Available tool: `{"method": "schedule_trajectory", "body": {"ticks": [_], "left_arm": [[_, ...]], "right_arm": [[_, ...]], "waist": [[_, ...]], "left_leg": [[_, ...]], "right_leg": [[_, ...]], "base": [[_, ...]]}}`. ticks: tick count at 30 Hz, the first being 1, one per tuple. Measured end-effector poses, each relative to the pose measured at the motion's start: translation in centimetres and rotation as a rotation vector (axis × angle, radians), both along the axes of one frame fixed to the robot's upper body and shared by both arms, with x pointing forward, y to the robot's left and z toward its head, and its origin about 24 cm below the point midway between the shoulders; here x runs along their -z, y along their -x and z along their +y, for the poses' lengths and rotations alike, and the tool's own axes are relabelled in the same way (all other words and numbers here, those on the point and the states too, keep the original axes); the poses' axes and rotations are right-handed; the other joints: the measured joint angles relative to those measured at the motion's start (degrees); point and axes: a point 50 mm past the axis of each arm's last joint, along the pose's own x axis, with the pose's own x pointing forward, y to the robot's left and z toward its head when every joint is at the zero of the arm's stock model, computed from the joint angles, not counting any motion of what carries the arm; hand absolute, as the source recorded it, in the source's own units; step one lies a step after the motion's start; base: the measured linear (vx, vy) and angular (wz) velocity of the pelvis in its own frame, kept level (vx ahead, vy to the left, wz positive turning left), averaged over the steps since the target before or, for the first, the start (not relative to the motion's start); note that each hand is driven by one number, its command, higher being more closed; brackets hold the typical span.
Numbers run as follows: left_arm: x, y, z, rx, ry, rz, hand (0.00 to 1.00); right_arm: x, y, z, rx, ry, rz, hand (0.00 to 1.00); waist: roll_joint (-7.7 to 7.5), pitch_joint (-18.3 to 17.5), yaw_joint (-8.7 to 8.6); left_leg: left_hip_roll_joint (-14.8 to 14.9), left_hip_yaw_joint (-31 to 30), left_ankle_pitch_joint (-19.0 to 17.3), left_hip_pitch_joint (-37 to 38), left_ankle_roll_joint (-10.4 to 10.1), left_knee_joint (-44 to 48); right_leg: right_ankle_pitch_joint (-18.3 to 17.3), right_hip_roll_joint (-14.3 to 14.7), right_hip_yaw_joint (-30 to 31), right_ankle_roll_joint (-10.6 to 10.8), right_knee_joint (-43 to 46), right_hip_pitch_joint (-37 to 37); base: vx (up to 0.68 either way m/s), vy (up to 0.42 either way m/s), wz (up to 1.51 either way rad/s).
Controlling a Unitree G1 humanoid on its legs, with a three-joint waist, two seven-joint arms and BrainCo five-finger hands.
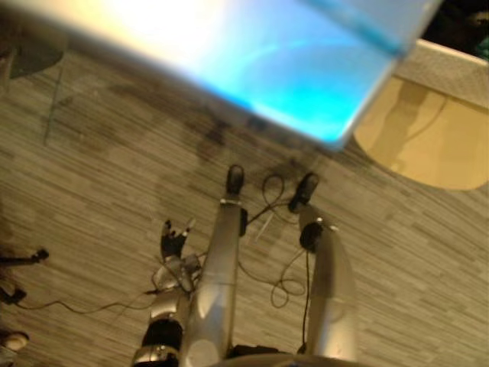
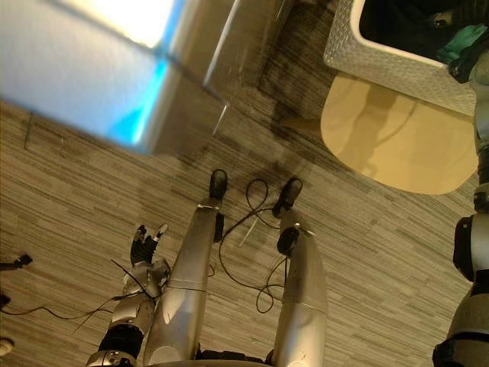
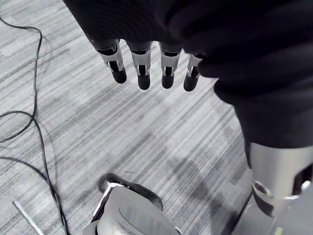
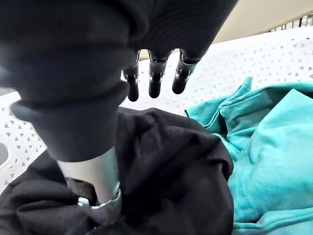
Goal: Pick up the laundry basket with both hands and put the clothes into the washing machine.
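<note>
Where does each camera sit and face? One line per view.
Left eye: on head, looking down at floor; left robot hand shows.
Right eye: same, plus laundry basket.
Left wrist: along left robot hand, floor beyond.
Right wrist: past right robot hand into basket, black cloth, teal cloth.
Right eye, right wrist share the basket.

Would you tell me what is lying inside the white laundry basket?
The laundry basket holds a black garment and a teal garment, touching. They hide the floor beneath them, so anything underneath cannot be seen.
</note>
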Motion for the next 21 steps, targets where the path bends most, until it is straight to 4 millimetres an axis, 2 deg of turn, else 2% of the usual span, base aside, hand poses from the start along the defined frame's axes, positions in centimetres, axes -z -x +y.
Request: {"method": "schedule_trajectory", "body": {"ticks": [2, 4, 5, 6, 7, 8, 11, 14, 16, 20, 21], "left_arm": [[0.0, 0.0, 0.0, -0.002, 0.004, 0.000, 0.00], [0.0, 0.1, 0.0, -0.001, 0.007, 0.000, 0.00], [0.0, 0.1, 0.2, -0.005, 0.003, 0.000, 0.00], [0.1, 0.2, 0.4, -0.009, 0.000, 0.002, 0.00], [0.2, 0.4, 0.5, -0.013, -0.001, 0.008, 0.00], [0.2, 0.5, 0.5, -0.015, 0.003, 0.005, 0.00], [0.1, 0.8, 1.1, -0.031, -0.006, 0.007, 0.00], [0.2, 0.9, 1.1, -0.033, -0.005, 0.014, 0.00], [0.3, 0.9, 1.2, -0.040, -0.005, 0.018, 0.00], [0.8, 1.2, 1.4, -0.046, -0.003, 0.041, 0.00], [1.0, 1.3, 1.4, -0.048, -0.002, 0.053, 0.00]], "right_arm": [[-0.1, 0.2, -0.2, 0.024, 0.026, 0.005, 1.00], [-0.2, 0.2, 0.0, 0.020, 0.036, 0.000, 1.00], [-0.5, 0.2, 0.4, 0.004, 0.048, -0.013, 1.00], [-0.6, 0.3, 0.5, 0.000, 0.052, -0.017, 1.00], [-0.4, 0.2, 0.4, 0.007, 0.054, -0.009, 1.00], [-0.4, 0.2, 0.4, 0.013, 0.064, -0.009, 1.00], [-0.4, -0.2, 1.6, -0.028, 0.069, -0.025, 1.00], [-0.7, -0.1, 1.9, -0.033, 0.071, -0.050, 1.00], [-0.8, -0.1, 2.1, -0.051, 0.044, -0.069, 1.00], [0.7, -1.3, 3.1, -0.094, -0.011, -0.043, 1.00], [1.8, -1.9, 3.2, -0.099, -0.039, -0.024, 1.00]], "waist": [[-0.09, 0.0, 0.49], [-0.30, -0.2, 0.83], [-0.53, -0.3, 0.91], [-0.46, -0.3, 0.87], [-0.51, -0.3, 0.64], [-0.73, -0.4, 0.82], [-2.42, -1.5, 0.87], [-2.46, -1.5, 0.79], [-2.49, -1.6, 0.90], [-2.55, -1.6, 1.07], [-2.51, -1.6, 0.98]], "left_leg": [[0.5, 0.8, 0.4, -0.6, -0.7, 0.4], [0.8, 0.3, 0.8, -0.8, -1.4, -0.4], [1.5, 0.1, 1.3, -1.0, -1.9, -1.9], [2.0, 0.5, 1.4, -1.1, -2.1, -1.8], [2.0, 0.7, 1.7, -1.3, -2.6, -0.5], [2.1, 0.0, 2.0, -1.4, -3.1, 0.1], [2.7, -0.5, 2.9, -1.1, -4.4, -4.7], [3.0, -0.1, 4.3, -1.0, -4.1, -4.5], [3.8, 0.3, 5.2, -0.8, -3.8, -4.2], [4.8, 2.8, 5.3, 3.1, -2.6, -4.9], [4.9, 3.7, 5.0, 5.1, -2.2, -5.3]], "right_leg": [[-0.8, -1.0, -0.1, 1.0, 3.0, -1.4], [-0.9, -0.6, -1.4, 1.1, 1.8, -1.4], [-1.2, -0.6, -2.0, 1.5, 3.7, -2.2], [-1.7, -0.9, -1.3, 0.8, 8.4, -3.1], [-6.2, -1.2, 0.5, -0.3, 13.1, -2.5], [-9.2, 0.0, 0.4, -1.6, 11.4, -1.5], [-8.6, 0.5, -1.5, -0.9, 6.8, -1.6], [-7.1, 0.5, -1.5, -1.2, 6.7, -1.6], [-5.5, 1.6, -1.2, -2.2, 4.9, -0.8], [-2.6, 2.6, 0.8, -2.5, 0.9, 2.6], [-2.3, 2.7, 1.5, -2.5, -0.1, 4.4]], "base": [[-0.01, -0.042, 0.19], [0.00, -0.047, 0.02], [0.01, -0.063, -0.04], [0.04, -0.145, 0.22], [0.02, -0.192, 0.27], [0.02, -0.164, 0.15], [0.00, -0.070, -0.21], [0.02, -0.025, -0.14], [0.05, -0.015, -0.28], [0.06, 0.003, -0.30], [0.06, 0.012, -0.15]]}}
